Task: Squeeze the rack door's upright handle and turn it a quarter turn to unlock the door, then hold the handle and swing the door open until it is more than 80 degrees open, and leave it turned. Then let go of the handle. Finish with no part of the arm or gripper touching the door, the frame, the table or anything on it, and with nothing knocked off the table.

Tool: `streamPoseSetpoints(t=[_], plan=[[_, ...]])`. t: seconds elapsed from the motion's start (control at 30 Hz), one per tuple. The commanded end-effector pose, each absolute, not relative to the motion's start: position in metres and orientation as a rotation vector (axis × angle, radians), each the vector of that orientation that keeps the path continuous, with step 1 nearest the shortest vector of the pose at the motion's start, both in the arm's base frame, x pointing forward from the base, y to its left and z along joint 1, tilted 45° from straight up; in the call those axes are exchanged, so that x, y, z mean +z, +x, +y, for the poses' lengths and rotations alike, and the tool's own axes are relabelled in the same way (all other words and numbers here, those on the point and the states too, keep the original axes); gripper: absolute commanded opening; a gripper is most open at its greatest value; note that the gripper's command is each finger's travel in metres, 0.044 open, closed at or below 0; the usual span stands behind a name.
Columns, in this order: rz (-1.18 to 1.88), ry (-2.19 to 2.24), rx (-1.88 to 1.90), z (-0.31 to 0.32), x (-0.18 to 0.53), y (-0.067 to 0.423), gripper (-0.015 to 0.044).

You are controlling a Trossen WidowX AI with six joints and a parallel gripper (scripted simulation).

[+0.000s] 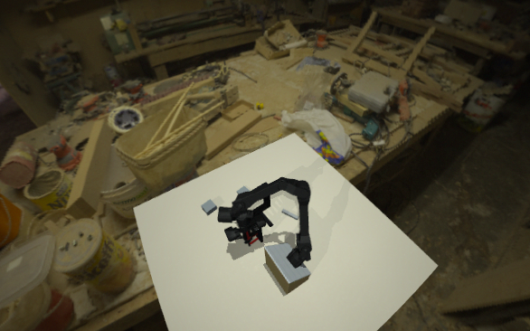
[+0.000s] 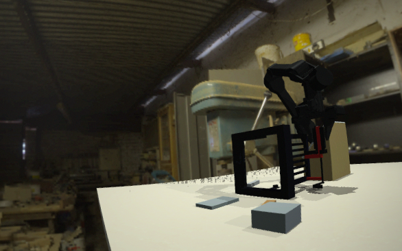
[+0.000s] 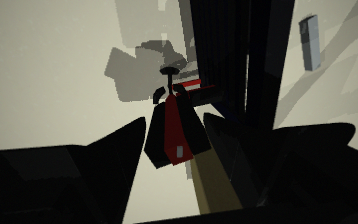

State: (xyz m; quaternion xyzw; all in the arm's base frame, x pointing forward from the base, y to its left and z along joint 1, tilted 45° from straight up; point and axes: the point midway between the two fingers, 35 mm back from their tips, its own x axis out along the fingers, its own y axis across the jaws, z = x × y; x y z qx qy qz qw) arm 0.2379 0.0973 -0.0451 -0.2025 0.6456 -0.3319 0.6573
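Note:
The black rack frame (image 2: 239, 164) stands upright on the white table. Its slatted door (image 2: 308, 168) (image 3: 220, 50) is swung well out from the frame; the exact angle cannot be read. The red and black upright handle (image 2: 318, 137) (image 3: 175, 132) is at the door's free edge, with red brackets below it. How far it is turned is hard to tell. My gripper (image 2: 318, 140) (image 3: 175, 119) points down over the handle and is open. The handle is between the fingers, with gaps visible on both sides in the wrist view. In the top view the arm hides most of the rack.
A tall tan box (image 1: 280, 271) (image 2: 339, 151) with a grey top stands near the arm's base, behind the handle in the exterior view. A grey block (image 2: 276, 219), a flat grey plate (image 2: 218, 202) and an orange piece (image 2: 267, 201) lie near the frame. A small grey bar (image 1: 290, 213) (image 3: 310, 45) lies beyond it.

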Motion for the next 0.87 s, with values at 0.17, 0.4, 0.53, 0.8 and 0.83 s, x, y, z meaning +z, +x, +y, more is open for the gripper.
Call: streamPoseSetpoints(t=[0.17, 0.4, 0.53, 0.8, 0.83], plan=[[1.459, -0.458, -0.753, 0.106, -0.037, 0.240, 0.0294], [1.459, -0.458, -0.752, 0.114, -0.030, 0.241, 0.0294], [1.459, -0.458, -0.752, 0.118, -0.026, 0.241, 0.0294], [1.460, -0.458, -0.752, 0.126, -0.018, 0.242, 0.0294], [1.460, -0.458, -0.752, 0.127, -0.017, 0.242, 0.0294]])
